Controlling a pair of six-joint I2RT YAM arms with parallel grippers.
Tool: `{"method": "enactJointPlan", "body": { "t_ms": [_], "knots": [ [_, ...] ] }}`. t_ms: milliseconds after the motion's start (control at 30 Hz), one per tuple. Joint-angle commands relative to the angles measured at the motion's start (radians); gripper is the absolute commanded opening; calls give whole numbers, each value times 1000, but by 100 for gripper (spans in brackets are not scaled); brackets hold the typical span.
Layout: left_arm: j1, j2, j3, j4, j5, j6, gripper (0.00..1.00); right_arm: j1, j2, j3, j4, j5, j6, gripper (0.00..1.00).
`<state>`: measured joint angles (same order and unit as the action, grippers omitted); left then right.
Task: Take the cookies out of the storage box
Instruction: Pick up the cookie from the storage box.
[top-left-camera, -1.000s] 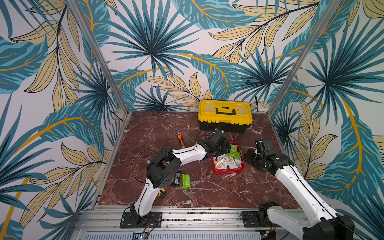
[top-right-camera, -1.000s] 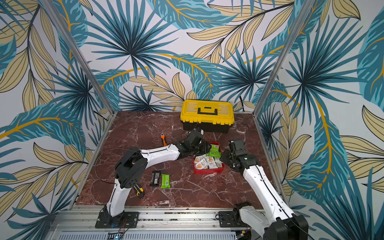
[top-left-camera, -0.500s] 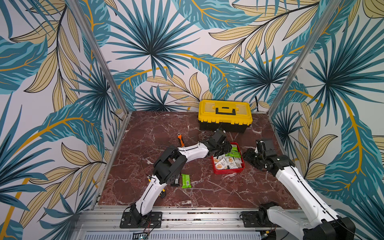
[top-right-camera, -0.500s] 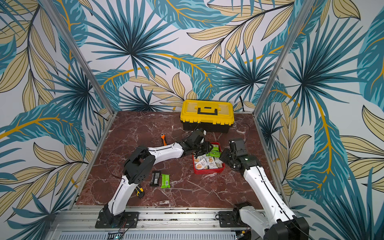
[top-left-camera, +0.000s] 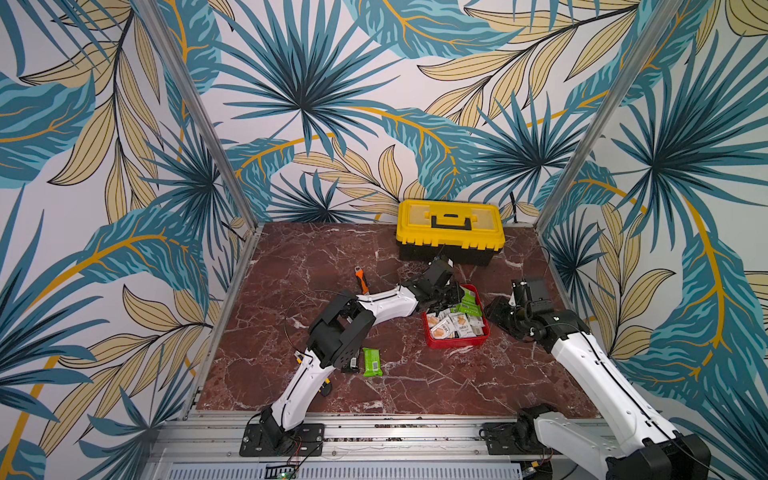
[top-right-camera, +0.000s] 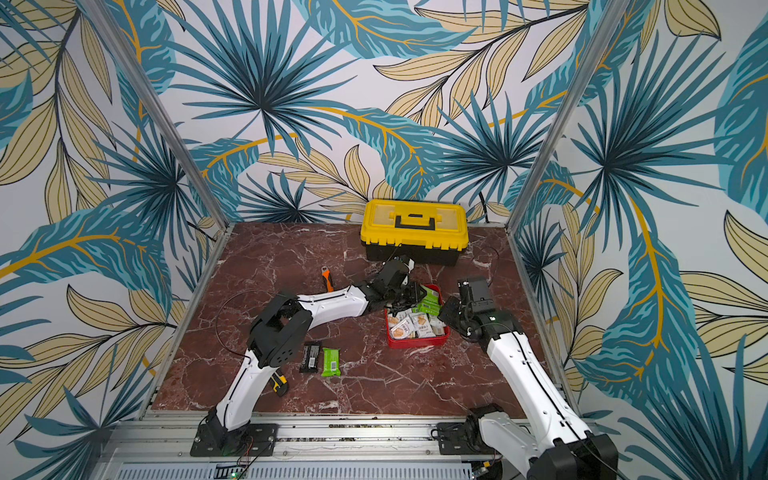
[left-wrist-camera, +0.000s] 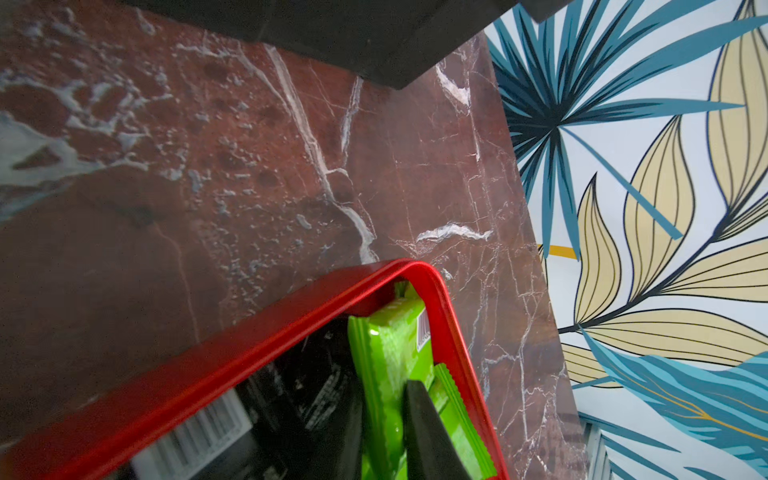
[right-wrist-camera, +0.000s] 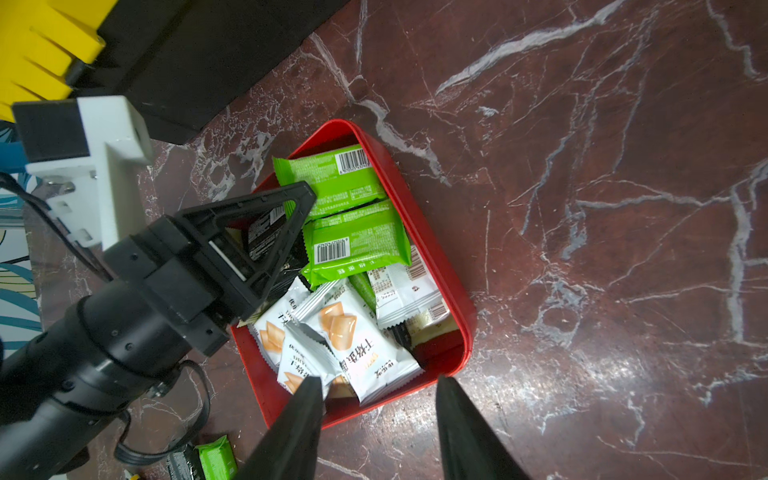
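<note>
Left gripper (left-wrist-camera: 382, 399), closed, clamps a green cookie packet (left-wrist-camera: 388, 345) in a corner of the storage box (left-wrist-camera: 291, 316).

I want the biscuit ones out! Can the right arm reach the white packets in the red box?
Probably yes: the right hand is open beside the white packets, nothing covering them.
</note>
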<state>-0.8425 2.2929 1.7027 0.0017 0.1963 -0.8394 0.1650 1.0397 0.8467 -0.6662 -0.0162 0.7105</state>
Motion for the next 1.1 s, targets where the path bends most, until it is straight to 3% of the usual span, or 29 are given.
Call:
{"method": "enactJointPlan", "body": {
  "t_ms": [0,333,467,600,733,1067],
  "knots": [
    [0,-32,0,71,2,-17,17,-1,-7,-14,-1,-17,-6,49],
    [0,-167,-140,193,-37,-85,15,-4,-48,14,-1,-70,42,49],
    [0,-241,-264,329,-50,-128,14,-14,-75,21,-1,-117,129,50],
    [-6,-313,-409,497,-88,-124,14,-18,-84,23,2,-167,277,64],
    [-33,-361,-517,621,-137,-70,13,-19,-75,20,53,-236,416,74],
    [-130,-420,-624,753,-286,114,13,-19,-22,-24,312,-323,699,81]
  ]
}}
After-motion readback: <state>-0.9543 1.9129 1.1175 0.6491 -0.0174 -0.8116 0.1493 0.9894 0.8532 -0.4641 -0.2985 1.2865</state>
